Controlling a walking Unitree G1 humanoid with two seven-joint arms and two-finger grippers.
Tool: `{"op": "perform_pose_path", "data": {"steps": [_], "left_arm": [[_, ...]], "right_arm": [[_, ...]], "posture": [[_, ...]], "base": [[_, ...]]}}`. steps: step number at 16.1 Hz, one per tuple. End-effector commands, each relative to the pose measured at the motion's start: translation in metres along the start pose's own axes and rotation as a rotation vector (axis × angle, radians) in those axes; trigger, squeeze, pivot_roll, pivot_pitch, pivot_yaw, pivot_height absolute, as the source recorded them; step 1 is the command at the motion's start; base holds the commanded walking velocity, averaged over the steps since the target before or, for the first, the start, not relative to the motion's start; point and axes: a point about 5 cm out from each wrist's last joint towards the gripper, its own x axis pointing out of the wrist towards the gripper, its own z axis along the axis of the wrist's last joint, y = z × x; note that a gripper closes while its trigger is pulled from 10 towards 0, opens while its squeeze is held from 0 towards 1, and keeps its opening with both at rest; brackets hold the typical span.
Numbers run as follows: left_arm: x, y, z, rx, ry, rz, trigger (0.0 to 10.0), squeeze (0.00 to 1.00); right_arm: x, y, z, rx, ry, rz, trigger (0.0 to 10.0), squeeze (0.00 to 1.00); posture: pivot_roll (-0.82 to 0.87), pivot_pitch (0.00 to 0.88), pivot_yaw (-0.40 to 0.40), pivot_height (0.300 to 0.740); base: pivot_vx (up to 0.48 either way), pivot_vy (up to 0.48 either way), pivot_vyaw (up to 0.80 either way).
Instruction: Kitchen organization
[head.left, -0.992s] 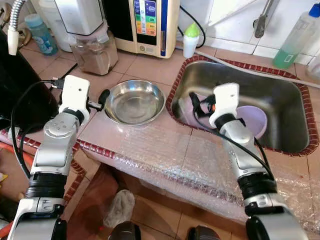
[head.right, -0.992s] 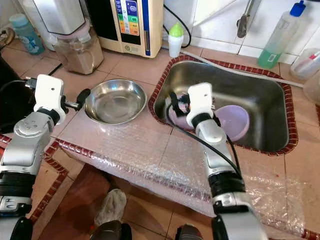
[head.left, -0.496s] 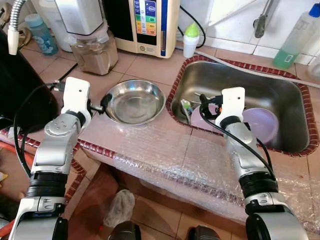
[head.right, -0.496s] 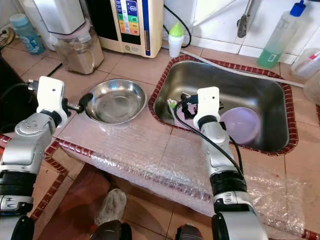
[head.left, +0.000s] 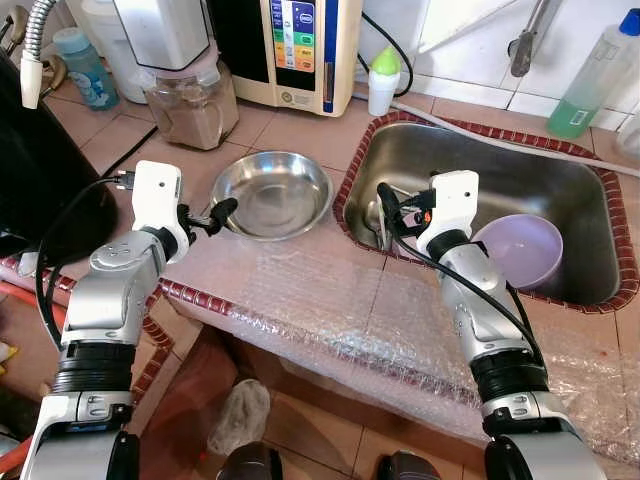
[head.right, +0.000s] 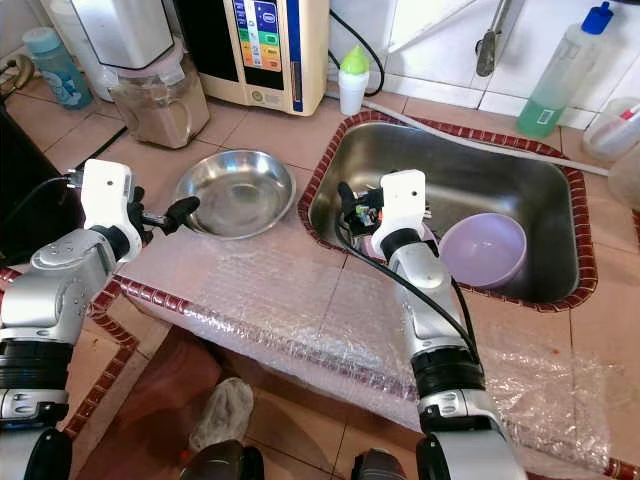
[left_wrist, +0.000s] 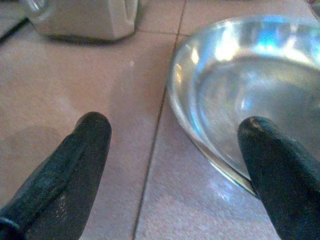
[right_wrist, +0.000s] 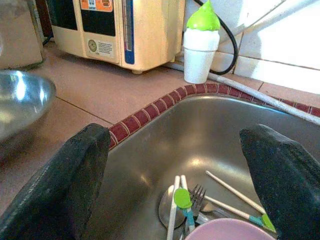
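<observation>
Beside the sink (head.left: 600, 190), the steel bowl (head.left: 272, 194) rests on the counter (head.left: 300, 280); left pincer (head.left: 222, 210) gapes empty at its rim, right pincer (head.left: 385, 203) wide, empty over cutlery (right_wrist: 187, 200). Step: approach; next, grip.

Colours and patterns, kitchen counter:

- Round stainless-steel bowl (head.left: 271, 195) — bright silver, mirror sheen.
- Rectangular steel sink (head.left: 480, 160) — dull grey-silver, rimmed with a band of small dark-red tiles.
- Plastic bowl in the sink (head.left: 518, 251) — pale lilac.
- Cutlery in the sink (right_wrist: 186, 204) — silver, with white handles tipped green and teal.
- Tiled countertop (head.left: 290, 130) — salmon-pink, thin dark grout lines.
- Bubble-wrap sheet (head.left: 330, 310) — clear, dotted texture.
- Small bottle by the wall (head.left: 383, 80) — white, lime-green cap.
- Tall spray bottle (head.right: 555, 75) — clear with green liquid, blue top.
- 2 robot arms — silver; left gripper (head.left: 212, 212) and right gripper (head.left: 384, 200) black.
</observation>
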Motion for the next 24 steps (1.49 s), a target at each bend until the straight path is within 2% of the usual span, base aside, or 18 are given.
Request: {"op": "perform_pose_path", "data": {"steps": [1, 4, 11, 17, 19, 24], "left_arm": [[0.001, -0.003, -0.008, -0.065, 0.057, -0.024, 0.0, 0.0], [-0.001, -0.001, -0.017, -0.22, 0.101, -0.039, 0.0, 0.0], [-0.004, 0.005, -0.02, -0.298, 0.101, -0.026, 0.0, 0.0], [-0.004, 0.001, -0.02, -0.275, 0.09, -0.041, 0.0, 0.0], [-0.006, -0.002, -0.025, -0.226, 0.111, -0.059, 0.0, 0.0], [-0.011, -0.003, -0.031, -0.219, 0.12, -0.09, 0.0, 0.0]], "right_arm": [[-0.001, 0.002, 0.002, 0.002, -0.016, 0.011, 10.0, 0.0], [-0.001, 0.003, 0.002, -0.001, -0.012, 0.021, 10.0, 0.0], [-0.002, 0.008, -0.003, -0.008, 0.003, 0.046, 10.0, 0.0], [-0.002, 0.01, -0.006, -0.007, 0.012, 0.057, 10.0, 0.0], [0.0, 0.01, -0.005, -0.007, 0.012, 0.061, 10.0, 0.0], [0.004, 0.014, -0.005, -0.009, 0.017, 0.083, 10.0, 0.0]], "posture": [[0.04, 0.084, 0.041, 0.74], [0.04, 0.082, 0.042, 0.74], [0.06, 0.084, 0.046, 0.74], [0.07, 0.08, 0.039, 0.74], [0.08, 0.081, 0.029, 0.74], [0.06, 0.078, 0.015, 0.74]], "base": [[0.0, 0.0, 0.0], [0.0, 0.0, 0.0], [0.0, 0.0, 0.0], [0.0, 0.0, 0.0], [0.0, 0.0, 0.0], [0.0, 0.0, 0.0]]}}
